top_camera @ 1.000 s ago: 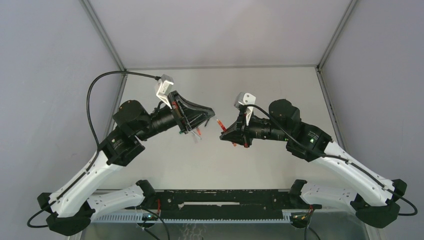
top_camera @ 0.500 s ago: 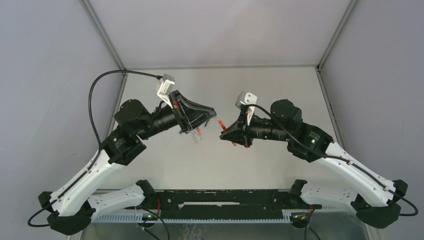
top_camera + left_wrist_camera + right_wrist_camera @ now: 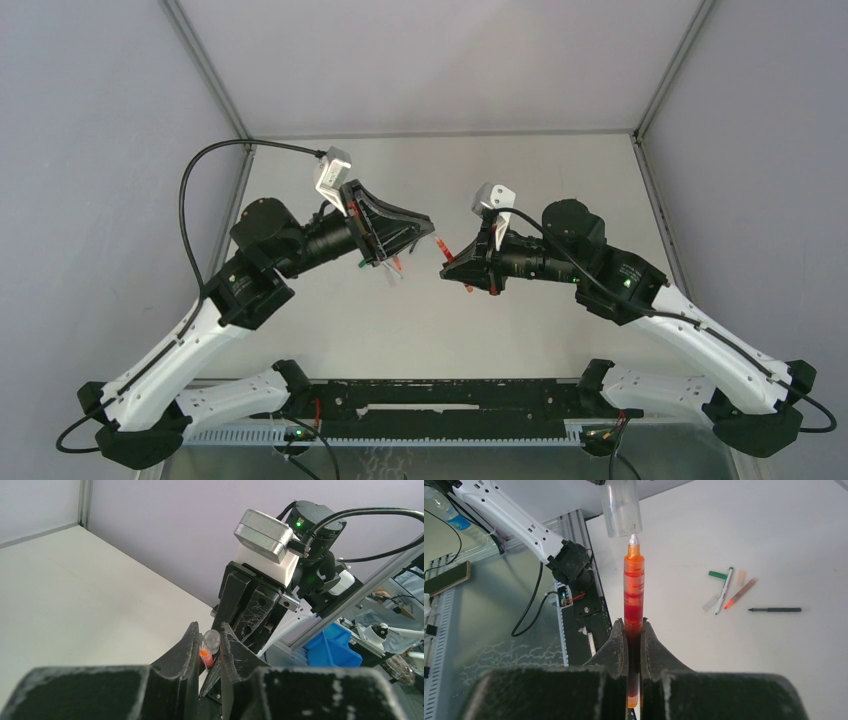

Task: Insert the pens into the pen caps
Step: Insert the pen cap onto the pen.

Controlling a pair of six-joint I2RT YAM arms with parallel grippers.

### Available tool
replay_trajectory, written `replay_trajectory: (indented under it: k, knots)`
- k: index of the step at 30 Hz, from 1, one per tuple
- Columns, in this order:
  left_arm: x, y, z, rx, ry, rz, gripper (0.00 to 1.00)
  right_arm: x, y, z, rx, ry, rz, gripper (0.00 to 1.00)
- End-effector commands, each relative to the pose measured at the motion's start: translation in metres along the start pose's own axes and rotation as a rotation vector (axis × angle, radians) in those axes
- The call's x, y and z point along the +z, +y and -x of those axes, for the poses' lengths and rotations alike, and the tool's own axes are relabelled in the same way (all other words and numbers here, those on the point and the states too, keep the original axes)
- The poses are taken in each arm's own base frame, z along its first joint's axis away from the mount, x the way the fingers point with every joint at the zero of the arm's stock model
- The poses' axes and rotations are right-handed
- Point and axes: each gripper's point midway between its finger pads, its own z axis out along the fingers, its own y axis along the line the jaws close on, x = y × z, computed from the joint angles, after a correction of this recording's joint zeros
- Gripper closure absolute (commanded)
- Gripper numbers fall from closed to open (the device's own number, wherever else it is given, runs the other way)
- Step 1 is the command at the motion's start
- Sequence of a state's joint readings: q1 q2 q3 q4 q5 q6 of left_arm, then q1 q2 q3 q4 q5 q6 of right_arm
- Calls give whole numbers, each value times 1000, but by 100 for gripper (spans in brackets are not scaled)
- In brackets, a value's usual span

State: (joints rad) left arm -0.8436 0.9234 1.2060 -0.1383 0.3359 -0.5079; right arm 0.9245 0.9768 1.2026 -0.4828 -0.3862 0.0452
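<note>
Reaching toward each other above the middle of the table, the 2 arms meet tip to tip, which I judge to be the capping step itself. The left gripper (image 3: 425,228) is pinched on a clear cap (image 3: 211,640), its mouth turned toward its partner. The right gripper (image 3: 634,630) is clamped on the lower barrel of a red pen (image 3: 634,590), leaving most of its length free ahead of the fingers so it can slide in. Held in the air rather than on the table, both pieces can be lined up along 1 axis. From the right wrist view, the pen's pale tip sits right at the cap's open mouth, roughly centred. It does not look pushed home, so a straight push along the barrel seems called for. Any tilt could catch the tip on the rim.

Plain grey walls (image 3: 420,60) close the cell on 3 sides. The table (image 3: 560,180) is pale, matte and bare of markings. On it lie the other pens: a black pen (image 3: 774,610) off by itself and a pale-barrelled pen (image 3: 724,591) next to a reddish pen (image 3: 740,593). What looks like a green cap (image 3: 718,574) lies just beside them.
</note>
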Motion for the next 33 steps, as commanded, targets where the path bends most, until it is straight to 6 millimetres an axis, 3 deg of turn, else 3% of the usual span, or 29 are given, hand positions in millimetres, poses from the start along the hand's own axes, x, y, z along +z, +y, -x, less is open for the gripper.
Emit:
replay_trajectory:
  k: [1,11,33]
  knots:
    - [-5,1,7,8,-38,16,100,-4,4,12,-22,-45,8,100]
    - [-10,1,16,12,-69,31,100,-4,8,8,-24,-31,25,100]
    - [0,-3,-6,-2,28,-33,100,-3,6,13,-31,-50,9,100]
